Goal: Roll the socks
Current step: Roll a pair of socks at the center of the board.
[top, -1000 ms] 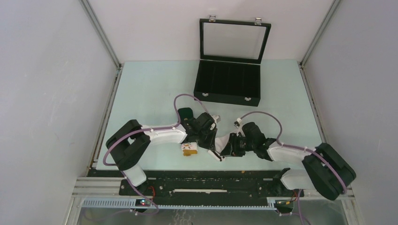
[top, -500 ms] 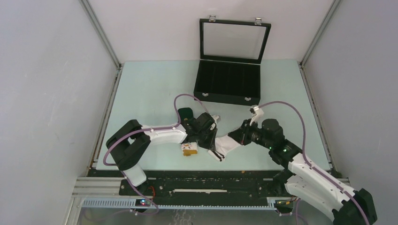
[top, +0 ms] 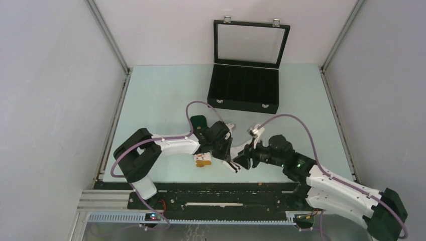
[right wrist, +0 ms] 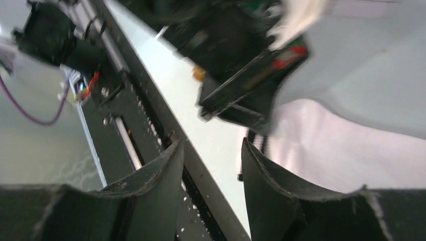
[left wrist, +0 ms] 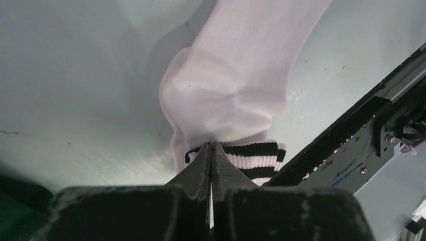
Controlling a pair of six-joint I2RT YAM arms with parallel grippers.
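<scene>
Left pincer (left wrist: 211, 146) clamped shut on the striped cuff of the white sock (left wrist: 236, 85), which lies on the bench (top: 161, 95); right pincer (right wrist: 211, 165) partly open, empty, beside the fabric; it should take the free end squarely and roll tightly towards the cuff; green sock (top: 203, 159) near the left arm.

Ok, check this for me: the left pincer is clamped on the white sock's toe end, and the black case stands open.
Not the toe end: the left wrist view shows the left pincer clamped on the white sock at its black-striped cuff. The black case does stand open.
</scene>
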